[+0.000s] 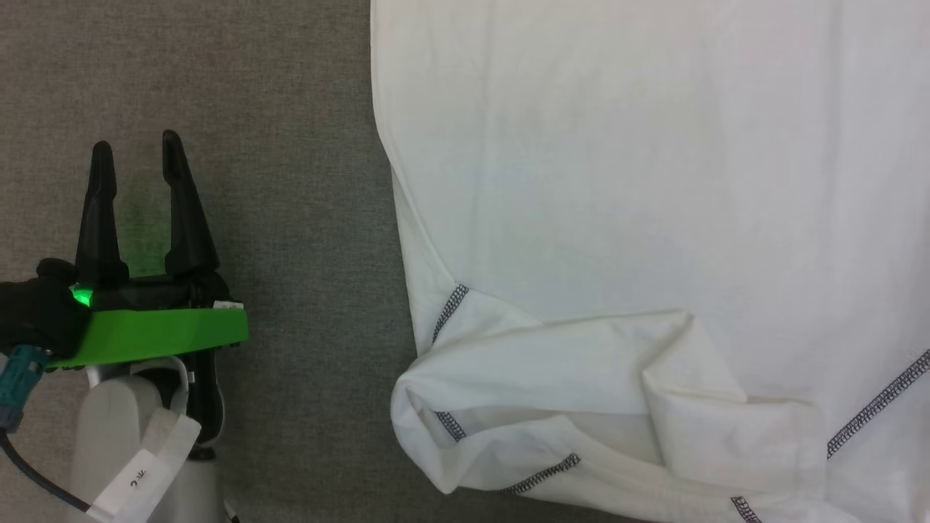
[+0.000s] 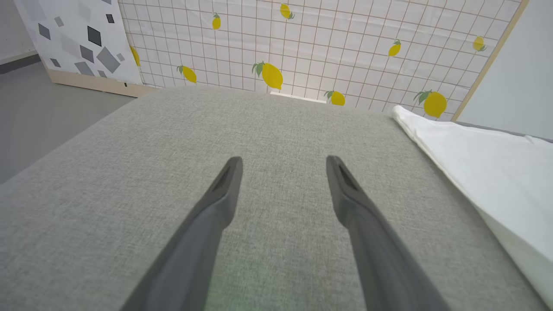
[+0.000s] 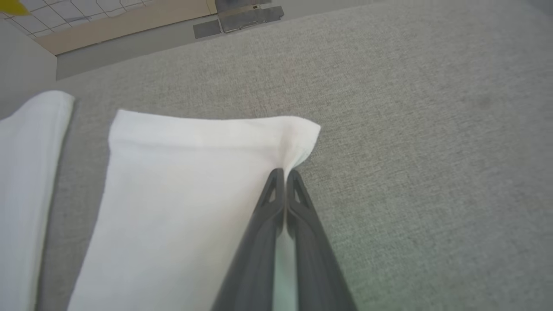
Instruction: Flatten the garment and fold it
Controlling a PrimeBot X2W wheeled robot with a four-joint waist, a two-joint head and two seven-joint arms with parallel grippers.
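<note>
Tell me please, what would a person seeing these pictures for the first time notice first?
The white garment spreads over the right of the head view, one sleeve crumpled near the bottom. The right claw is shut on a corner of it, where the cloth puckers. The left claw hangs open over the grey surface beside it.

White garment [image 1: 617, 181], spread flat on grey cloth surface [image 1: 290, 145], 1 corner rumpled (dark dotted seams)

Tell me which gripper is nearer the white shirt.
Right. The right gripper is shut on the white shirt at a corner; the left gripper is open over the grey surface, apart from it.
</note>
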